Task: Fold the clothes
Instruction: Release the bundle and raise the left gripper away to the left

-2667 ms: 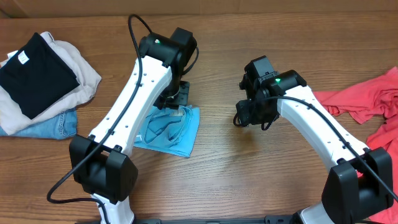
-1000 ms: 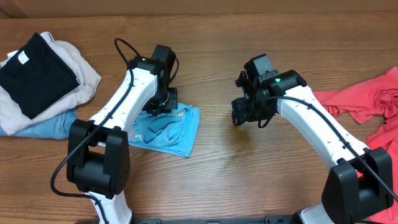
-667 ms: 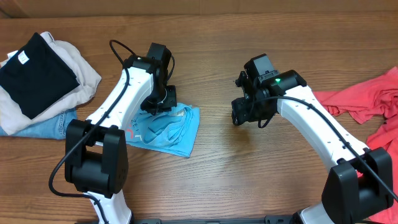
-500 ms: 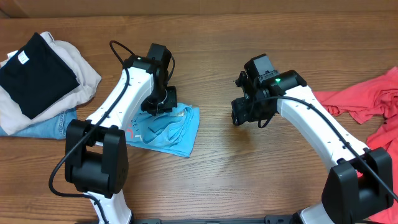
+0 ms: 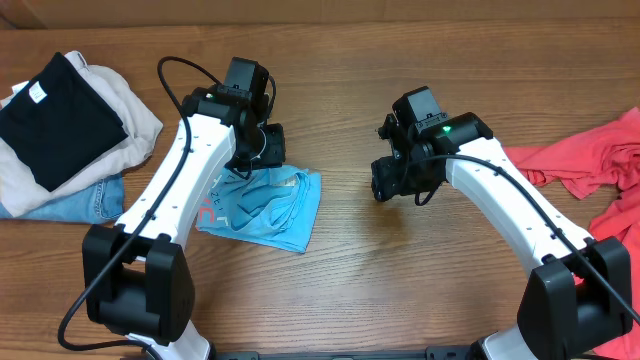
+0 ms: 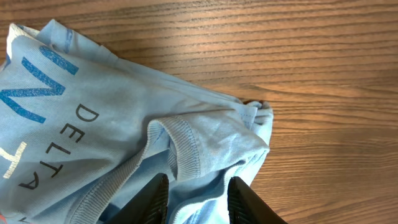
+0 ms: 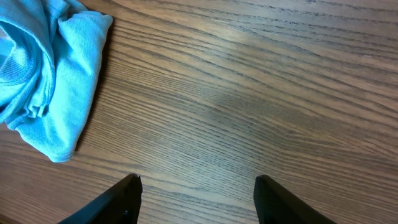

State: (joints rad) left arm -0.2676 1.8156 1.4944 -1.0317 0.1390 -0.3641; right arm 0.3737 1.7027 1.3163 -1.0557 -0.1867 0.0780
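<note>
Overhead: two T-shirts. Sky-blue shirt [image 5: 275, 205] bunched on the table [image 5: 400, 290], left of centre. Coral-red shirt [image 5: 600, 165] crumpled at the right edge, partly out of frame, well apart from the blue one. One stack at far left: black garment [image 5: 55, 120] on beige cloth [image 5: 135, 120] on denim [image 5: 85, 200]. Left arm [image 5: 185, 190] crosses the blue shirt's left side and hides part of it; right arm [image 5: 500, 200] reaches over bare wood between the two shirts. Open wood front and centre. Left wrist: left gripper [image 6: 198, 199] jaws parted, nothing pinched, shirt fabric showing between the tips; lettering [image 6: 62, 146] reads DELTA; bare wood above and right. Right wrist: right gripper [image 7: 196, 199] wide open, empty, over bare wood; blue shirt's corner at upper left.
</note>
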